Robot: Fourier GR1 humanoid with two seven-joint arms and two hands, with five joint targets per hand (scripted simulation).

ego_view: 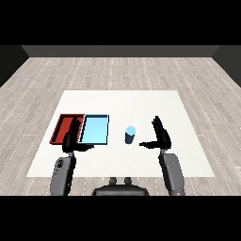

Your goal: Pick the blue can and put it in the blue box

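Observation:
A blue can [130, 134] stands upright on the white table [141, 103], just right of the light blue tray [95, 129]. My right hand [161, 135] is open a short way to the can's right, fingers straight and thumb pointing toward it, not touching it. My left hand [73, 136] is open too, fingers straight, over the seam between the red tray [63, 127] and the light blue tray near their front edges. Both trays hold nothing that I can see.
The two trays lie side by side at the table's left. Bare white tabletop stretches behind the can and to the right. A grey wooden floor surrounds the table.

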